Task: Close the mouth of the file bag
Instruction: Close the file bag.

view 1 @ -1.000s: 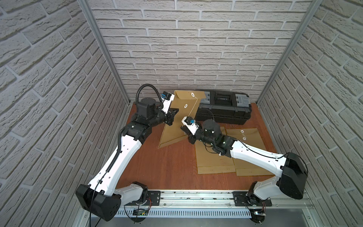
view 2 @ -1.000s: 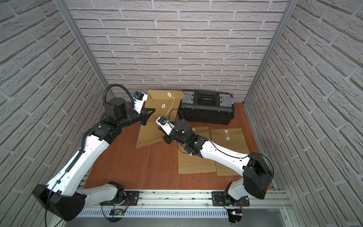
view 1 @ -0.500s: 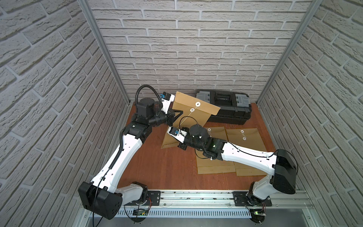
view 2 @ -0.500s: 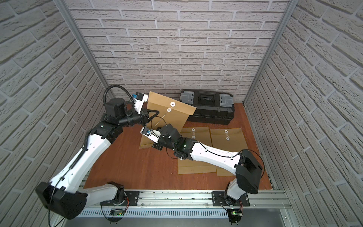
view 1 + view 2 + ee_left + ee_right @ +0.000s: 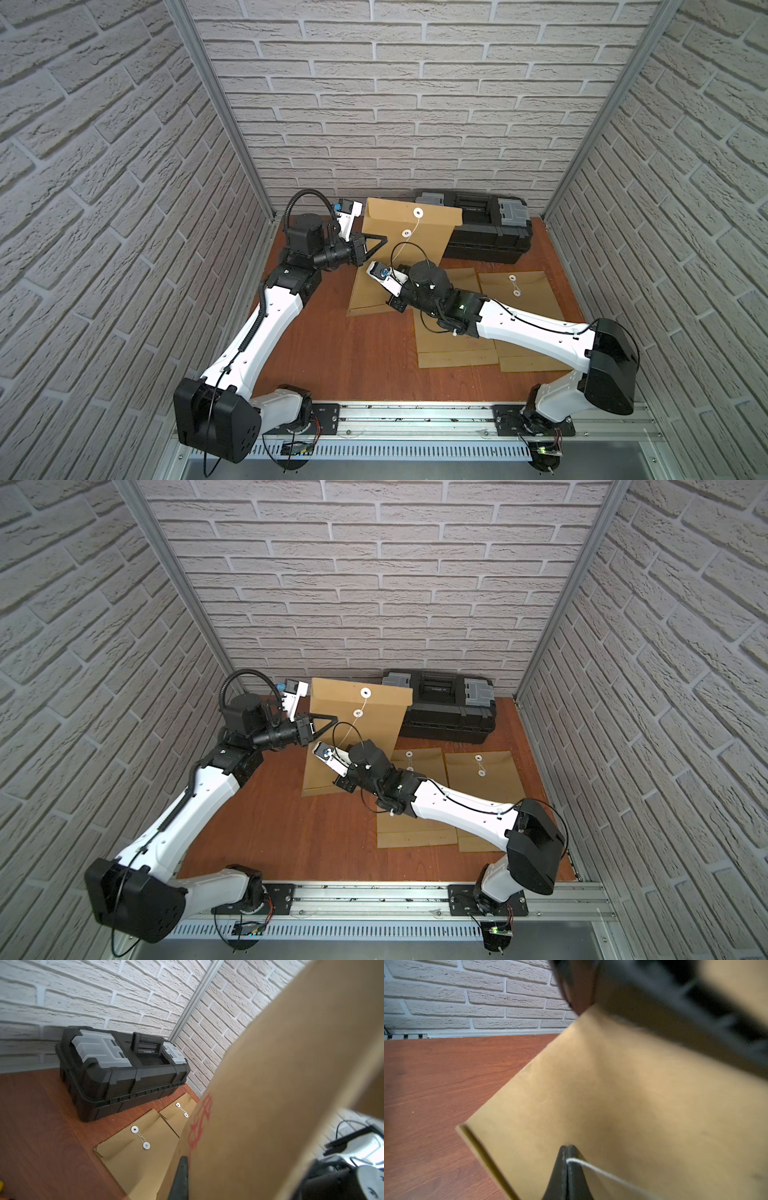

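Matt brown paper file bag [image 5: 432,245], smooth wood-grain table [image 5: 353,353], black plastic toolbox [image 5: 482,237].

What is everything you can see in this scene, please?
held file bag: one, brown, raised and tilted between the arms.
string: one, white, running from that bag's button.
flat file bags: two, brown, side by side on the table.
toolbox: one, black with grey lid panels, by the back wall.
table: one, reddish wood.
walls: three, white brick.
rail: one, silver, front edge.
left gripper: one, black, shut on the held file bag.
right gripper: one, black, shut on the string.
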{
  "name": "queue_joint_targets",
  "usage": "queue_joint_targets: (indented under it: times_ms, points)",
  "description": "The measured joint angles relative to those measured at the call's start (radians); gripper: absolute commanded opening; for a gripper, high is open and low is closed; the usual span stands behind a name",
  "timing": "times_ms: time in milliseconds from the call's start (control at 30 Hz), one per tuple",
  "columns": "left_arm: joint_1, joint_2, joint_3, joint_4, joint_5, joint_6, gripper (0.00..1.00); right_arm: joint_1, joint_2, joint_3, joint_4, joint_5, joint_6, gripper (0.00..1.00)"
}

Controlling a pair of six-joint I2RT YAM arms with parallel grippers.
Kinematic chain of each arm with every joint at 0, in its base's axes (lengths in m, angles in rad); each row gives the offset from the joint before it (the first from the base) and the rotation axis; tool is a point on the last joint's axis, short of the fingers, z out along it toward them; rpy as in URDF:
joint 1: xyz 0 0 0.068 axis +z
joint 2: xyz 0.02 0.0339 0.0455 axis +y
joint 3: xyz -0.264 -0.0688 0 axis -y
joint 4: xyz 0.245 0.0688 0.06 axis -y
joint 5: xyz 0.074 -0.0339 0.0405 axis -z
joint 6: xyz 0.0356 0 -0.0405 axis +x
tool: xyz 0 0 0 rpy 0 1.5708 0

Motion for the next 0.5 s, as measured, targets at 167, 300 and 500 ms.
queue_joint_targets:
  times_ms: [167, 300, 500]
  points:
    - [0.022, 0.021, -0.1, 0.162, -0.022, -0.187, 0.0, -0.006, -0.065, -0.045, -0.02, 0.014, 0.077, 0.03]
    - [0.022, 0.038, -0.138, 0.285, -0.037, -0.303, 0.0, -0.014, -0.105, -0.084, -0.029, 0.024, 0.13, 0.03]
    - [0.021, 0.049, -0.159, 0.37, -0.047, -0.372, 0.0, -0.002, -0.11, -0.09, -0.035, 0.032, 0.15, 0.03]
